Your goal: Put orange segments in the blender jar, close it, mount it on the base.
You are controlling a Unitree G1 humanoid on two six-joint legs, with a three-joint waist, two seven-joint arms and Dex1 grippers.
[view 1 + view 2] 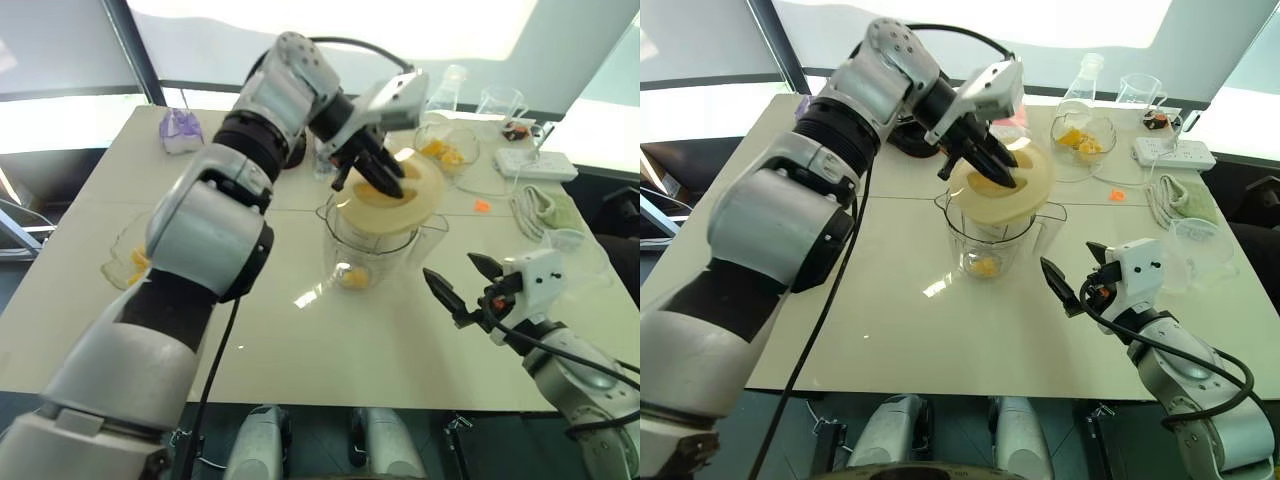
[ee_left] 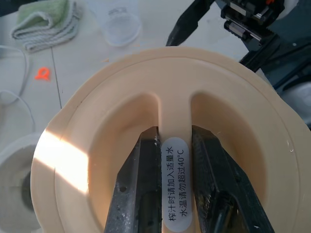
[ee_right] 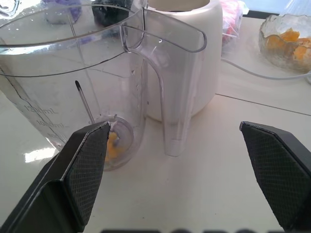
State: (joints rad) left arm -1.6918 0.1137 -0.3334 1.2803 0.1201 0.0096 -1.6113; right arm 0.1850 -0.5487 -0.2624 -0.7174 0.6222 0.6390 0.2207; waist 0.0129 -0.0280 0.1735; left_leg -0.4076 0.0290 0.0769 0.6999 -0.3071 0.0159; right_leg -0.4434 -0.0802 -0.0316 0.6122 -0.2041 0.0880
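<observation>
Left gripper (image 1: 372, 172): pinched the lid (image 2: 160, 141) by its central ridge, one black finger in each recess, directly over the blender jar (image 1: 368, 250).
Right gripper (image 1: 1077, 280): spread wide and empty, the jar's handle just ahead of its fingers.
Step, as judged: closing the jar; level the tilted lid, centre it on the rim, then press down.
Orange segments (image 1: 985, 266): glossy chunks at the jar's narrow bottom, below the left gripper.
Base (image 3: 187, 58): smooth cream cylinder behind the jar, beyond the right gripper.
Lid: matte cream plastic disc, stepped edge.
Jar: clear, thin-walled, round-rimmed.
</observation>
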